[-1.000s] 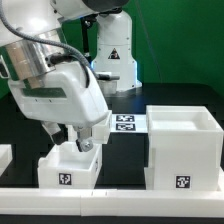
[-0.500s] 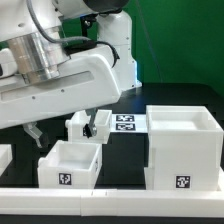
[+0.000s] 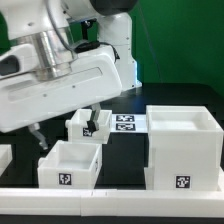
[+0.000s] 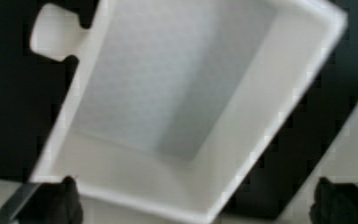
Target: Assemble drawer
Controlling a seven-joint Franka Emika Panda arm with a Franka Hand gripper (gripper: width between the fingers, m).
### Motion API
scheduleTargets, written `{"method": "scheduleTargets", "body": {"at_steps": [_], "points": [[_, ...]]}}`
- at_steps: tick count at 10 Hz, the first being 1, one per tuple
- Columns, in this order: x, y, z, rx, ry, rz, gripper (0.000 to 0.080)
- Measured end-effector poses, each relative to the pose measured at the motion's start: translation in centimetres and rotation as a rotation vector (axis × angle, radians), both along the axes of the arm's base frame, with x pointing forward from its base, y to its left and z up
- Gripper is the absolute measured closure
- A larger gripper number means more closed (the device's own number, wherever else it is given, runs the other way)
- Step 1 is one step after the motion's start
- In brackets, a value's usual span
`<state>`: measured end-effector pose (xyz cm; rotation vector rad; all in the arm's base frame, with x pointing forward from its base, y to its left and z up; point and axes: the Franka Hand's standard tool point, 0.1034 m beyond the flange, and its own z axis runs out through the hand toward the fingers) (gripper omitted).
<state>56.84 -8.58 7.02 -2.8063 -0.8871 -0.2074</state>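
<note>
The large white cube-shaped casing [image 3: 183,148] stands at the exterior view's right, open side up, with a tag on its front. One small open-top tray [image 3: 70,165] sits at the front, left of the casing. The second tray [image 3: 84,126] stands just behind it. My gripper [image 3: 65,128] hangs above the front tray, open and empty, with its dark fingers [image 3: 37,134] spread wide. In the wrist view a white tray [image 4: 194,100] with a knob [image 4: 51,30] on one end lies below my gripper [image 4: 197,202]. The fingertips [image 4: 51,203] stand apart from it.
The marker board [image 3: 126,123] lies flat between the trays and the casing. A white rail [image 3: 110,190] runs along the table's front. Another white piece [image 3: 5,156] shows at the left edge. My own arm's white base [image 3: 115,50] stands at the back.
My gripper was down at the front tray's back wall. It has swung tilted there. The tray behind has come into fuller view. The front tray has stayed put.
</note>
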Motion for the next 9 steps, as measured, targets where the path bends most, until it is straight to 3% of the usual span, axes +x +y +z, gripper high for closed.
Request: {"method": "scheduleTargets", "body": {"at_steps": [2, 6, 7, 9], "points": [[-1.8, 0.3, -0.2, -0.041, -0.058, 0.278, 0.015], [-2.0, -0.6, -0.5, -0.079, -0.074, 0.468, 0.015], [-2.9, -0.9, -1.2, -0.1, -0.113, 0.684, 0.015], [-4.1, -1.6, -2.4, -0.091, -0.126, 0.796, 0.015]]}}
